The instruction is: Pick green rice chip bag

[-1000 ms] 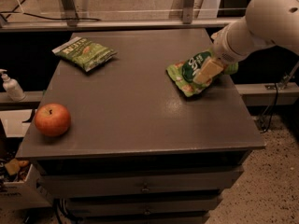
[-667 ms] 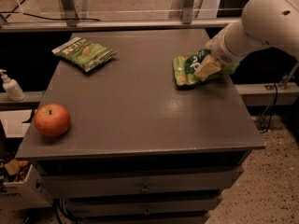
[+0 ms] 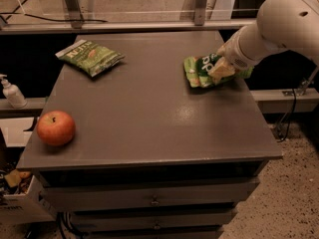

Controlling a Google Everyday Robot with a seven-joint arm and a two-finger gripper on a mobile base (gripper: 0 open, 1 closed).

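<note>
Bright light-green, the green rice chip bag (image 3: 196,74) sits at the far right of the grey table (image 3: 149,118), close to its right edge. Its long axis runs roughly left to right, with one crimped end pointing left toward the table's middle and the other sticking out to the right, past the gripper (image 3: 222,70). The gripper, coming in from the right on a white arm (image 3: 279,26), is clamped on the bag's right half. I cannot tell whether the bag touches the tabletop.
</note>
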